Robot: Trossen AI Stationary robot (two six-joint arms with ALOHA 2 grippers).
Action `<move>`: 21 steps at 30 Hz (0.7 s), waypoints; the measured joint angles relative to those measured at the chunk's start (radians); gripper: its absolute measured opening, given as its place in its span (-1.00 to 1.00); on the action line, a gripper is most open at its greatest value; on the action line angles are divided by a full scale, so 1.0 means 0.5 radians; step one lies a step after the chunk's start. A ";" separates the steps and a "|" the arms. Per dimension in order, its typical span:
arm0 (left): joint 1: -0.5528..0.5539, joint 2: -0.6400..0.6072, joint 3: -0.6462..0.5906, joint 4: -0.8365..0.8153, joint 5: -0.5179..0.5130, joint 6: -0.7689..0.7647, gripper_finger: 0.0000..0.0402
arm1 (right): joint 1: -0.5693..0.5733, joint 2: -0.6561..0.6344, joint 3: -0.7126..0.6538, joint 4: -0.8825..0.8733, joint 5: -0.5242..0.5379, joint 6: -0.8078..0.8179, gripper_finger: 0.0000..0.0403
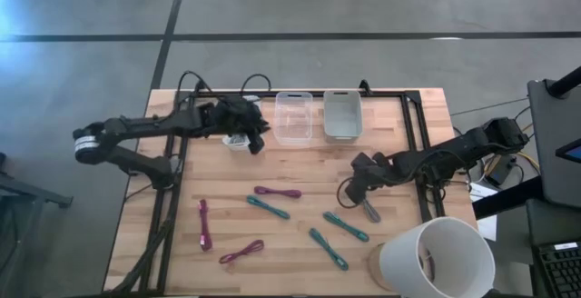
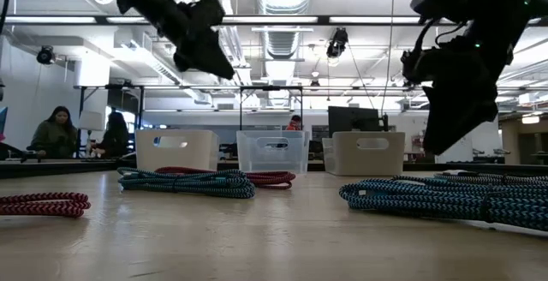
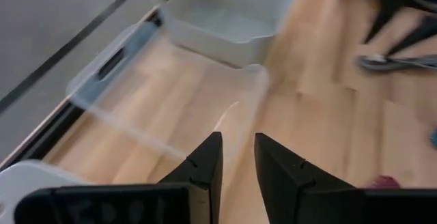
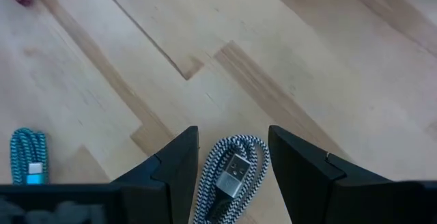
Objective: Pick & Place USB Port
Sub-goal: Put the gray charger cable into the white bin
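Note:
A black-and-white braided USB cable (image 4: 232,173) lies coiled on the wooden table (image 1: 300,166), with its metal plug facing up. My right gripper (image 4: 232,132) hovers open above it with a finger on either side; in the high view this gripper (image 1: 348,192) is right of the table's centre. My left gripper (image 3: 237,138) has a narrow gap between its fingers and holds nothing. It is raised over the far left of the table (image 1: 261,139), beside the clear bin (image 1: 293,116). Several magenta (image 1: 278,192) and teal (image 1: 268,207) cables lie coiled on the near half.
Three bins stand along the far edge: a small white one (image 1: 238,140) partly under the left gripper, the clear one, and a grey one (image 1: 343,114). A large white tub (image 1: 436,257) sits at the near right corner. A dark frame (image 1: 413,125) runs along the table's edges.

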State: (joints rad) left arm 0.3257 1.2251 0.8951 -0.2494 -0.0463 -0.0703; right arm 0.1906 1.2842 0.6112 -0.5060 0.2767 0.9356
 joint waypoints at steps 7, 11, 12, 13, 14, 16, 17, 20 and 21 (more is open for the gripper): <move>-0.146 0.000 0.000 0.024 -0.001 -0.019 -0.60 | 0.005 0.000 -0.062 -0.018 -0.075 0.141 -0.14; -0.165 0.002 0.000 0.023 -0.001 -0.019 -0.60 | 0.048 0.000 -0.116 -0.004 -0.152 0.251 -0.14; -0.164 0.002 0.000 0.023 -0.002 -0.019 -0.60 | 0.067 0.000 -0.125 -0.002 -0.156 0.260 -0.14; -0.164 0.002 0.000 0.023 -0.004 -0.019 -0.60 | 0.087 0.000 -0.130 0.007 -0.159 0.261 -0.14; -0.164 0.002 0.000 0.022 -0.010 -0.020 -0.60 | 0.106 0.000 -0.133 0.022 -0.166 0.254 -0.14; -0.164 0.002 0.000 0.022 -0.014 -0.020 -0.60 | 0.144 0.000 -0.134 0.055 -0.191 0.227 -0.14; -0.164 0.002 0.000 0.021 -0.014 -0.020 -0.60 | 0.163 0.000 -0.134 0.059 -0.191 0.224 -0.14; -0.164 0.002 0.000 0.021 -0.013 -0.021 -0.60 | 0.178 0.000 -0.148 0.059 -0.190 0.225 -0.14; -0.164 0.002 0.000 0.021 -0.012 -0.021 -0.60 | 0.178 0.000 -0.158 0.057 -0.190 0.226 -0.14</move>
State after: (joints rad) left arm 0.2440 1.2259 0.8951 -0.2390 -0.0524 -0.0807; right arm 0.2794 1.2842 0.5322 -0.4773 0.1820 1.0489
